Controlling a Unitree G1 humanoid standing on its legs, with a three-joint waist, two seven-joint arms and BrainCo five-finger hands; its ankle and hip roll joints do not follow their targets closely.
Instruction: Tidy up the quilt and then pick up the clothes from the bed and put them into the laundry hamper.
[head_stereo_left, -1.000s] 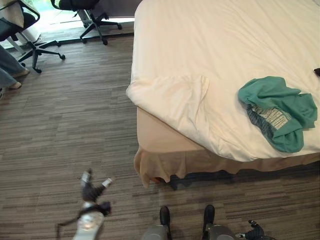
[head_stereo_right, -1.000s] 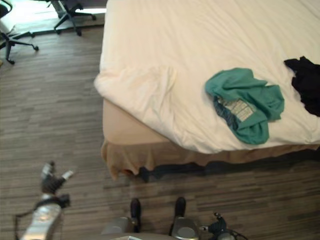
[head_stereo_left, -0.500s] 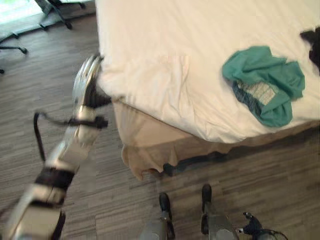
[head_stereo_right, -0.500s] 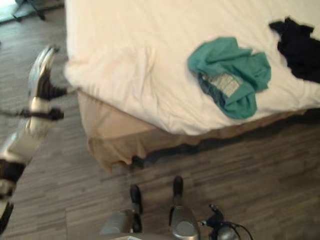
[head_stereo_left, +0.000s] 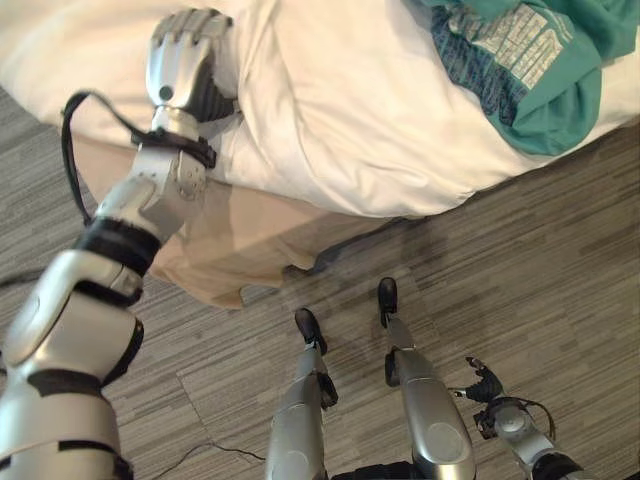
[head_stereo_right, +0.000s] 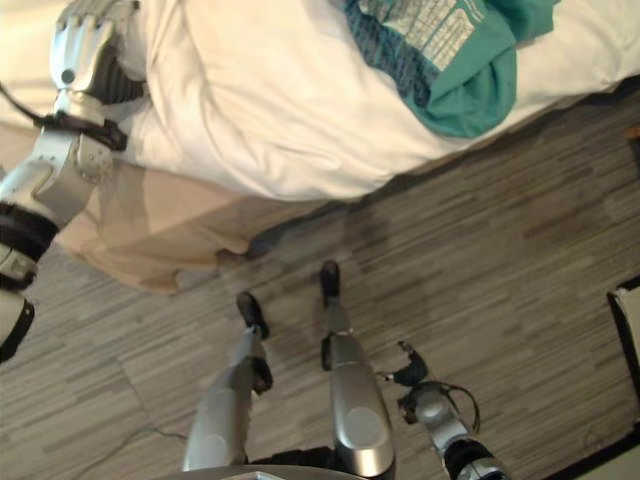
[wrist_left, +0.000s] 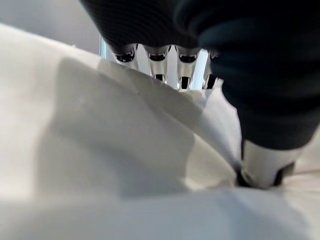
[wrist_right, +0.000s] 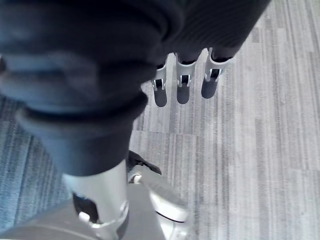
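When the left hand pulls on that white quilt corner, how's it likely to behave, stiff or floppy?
Probably floppy: the quilt already bunches into soft folds around the left hand and droops over the bed edge. It looks puffy, so likely light for its bulk. Tugging it may also drag the green shirt lying on top, since nothing pins that down.

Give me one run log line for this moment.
stage: quilt tidying | left hand: on quilt at bed corner, grip unclear | right hand: low over floor, open | green shirt: on bed

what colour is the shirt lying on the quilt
Teal green shirt with a pale printed panel on darker blue; the left eye view shows it best.
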